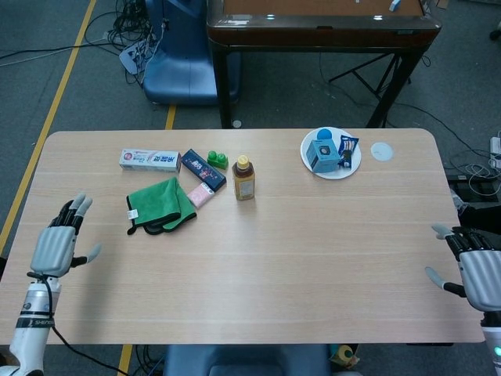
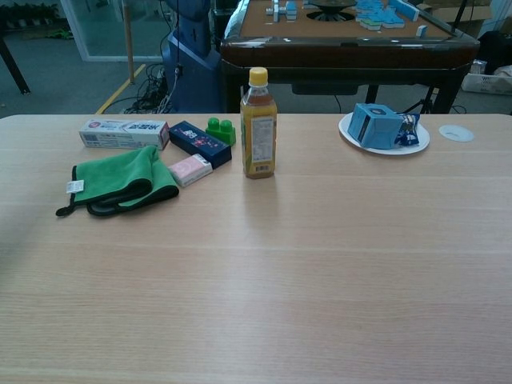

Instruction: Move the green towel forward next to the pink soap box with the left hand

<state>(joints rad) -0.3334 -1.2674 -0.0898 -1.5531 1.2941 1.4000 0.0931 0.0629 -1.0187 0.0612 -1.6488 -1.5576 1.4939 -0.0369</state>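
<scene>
A: Where's your left hand (image 1: 56,244)?

B: It hangs over the near left edge of the table (image 1: 329,258), fingers spread, holding nothing — well apart from the green towel (image 1: 159,205). Only the head view shows it.

A: And the towel?

B: You've got it lying folded on the table, its right edge just beside the pink soap box (image 1: 202,195) — touching or nearly so; from the chest view the gap is too fine to call. A small white tag sticks out at the towel's left side.

A: Your right hand (image 1: 477,270)?

B: At the near right edge of the table, fingers apart, nothing in it.

A: What else sits near the towel?

B: Behind it you have a white toothpaste box (image 1: 149,160), a dark blue box (image 1: 203,168) lying at an angle, and a green block (image 1: 217,160). A bottle (image 1: 243,178) with a yellow cap stands upright just right of the soap box. Far right, a white plate (image 1: 351,168) carries a blue box (image 1: 320,154) and a dark packet (image 1: 347,149)
</scene>
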